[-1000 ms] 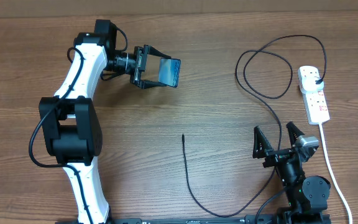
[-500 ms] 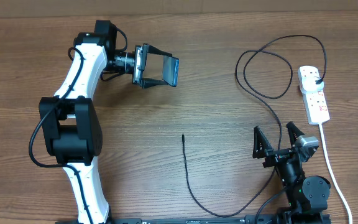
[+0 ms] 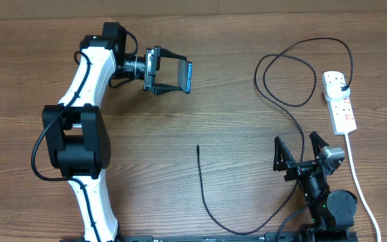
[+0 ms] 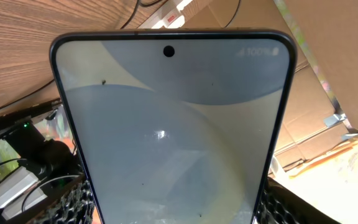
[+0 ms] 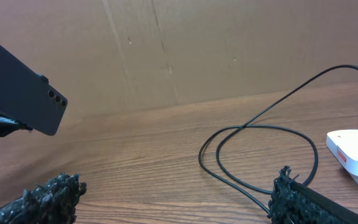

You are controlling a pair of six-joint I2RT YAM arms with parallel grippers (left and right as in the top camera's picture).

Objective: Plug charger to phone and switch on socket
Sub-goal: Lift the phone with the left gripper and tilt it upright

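Wooden table [image 3: 234, 101], left jaws grasping phone [image 3: 188, 76] aloft, right jaws released, charger [image 3: 199, 168] looped beside socket [image 3: 342, 111]

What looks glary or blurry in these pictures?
Left wrist view: the phone fills the frame, a small glint on its screen, the lower right background washed out; right wrist view: the near fingers look fuzzy; overhead view: evenly lit, sharp.

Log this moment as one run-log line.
left gripper: shut on phone, held off table | right gripper: open, empty | charger: tip loose on table | socket: black plug in it
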